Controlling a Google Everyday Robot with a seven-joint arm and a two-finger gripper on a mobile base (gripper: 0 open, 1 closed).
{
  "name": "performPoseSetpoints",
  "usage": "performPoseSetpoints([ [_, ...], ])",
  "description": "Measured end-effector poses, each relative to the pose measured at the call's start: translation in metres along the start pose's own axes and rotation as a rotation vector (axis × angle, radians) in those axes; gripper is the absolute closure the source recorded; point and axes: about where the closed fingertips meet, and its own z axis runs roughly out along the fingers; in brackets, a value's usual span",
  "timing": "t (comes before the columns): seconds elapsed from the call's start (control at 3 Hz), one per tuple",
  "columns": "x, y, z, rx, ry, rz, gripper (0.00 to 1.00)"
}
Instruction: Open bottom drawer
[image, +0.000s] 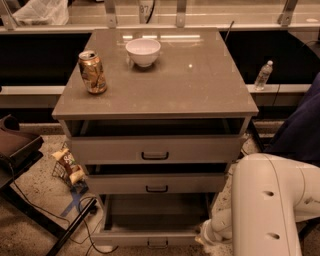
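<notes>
The light grey bottom drawer (125, 238) with its small black bar handle sits lowest in the grey table (200, 95), pulled well out so that its plain grey tray shows. Just beside its right front corner, the claw (204, 237) at the end of the white robot arm (270, 205) is low down; it is shut, but I cannot tell whether it touches the drawer. The two grey drawers above stand slightly open. A gold drink can (93, 72) and a white bowl (143, 51) stand on the table.

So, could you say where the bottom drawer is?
The bottom drawer sits pulled out, bottom centre, under the middle drawer; the gripper is by its right front corner.
</notes>
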Motion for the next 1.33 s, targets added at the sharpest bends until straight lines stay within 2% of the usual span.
performPoseSetpoints([
  [0.33, 0.0, 0.0, -0.001, 0.0, 0.0, 0.0, 1.0],
  [0.67, 0.022, 0.036, -0.011, -0.082, 0.046, -0.026, 1.0],
  [1.33, 0.021, 0.035, -0.011, -0.083, 0.046, -0.026, 1.0],
])
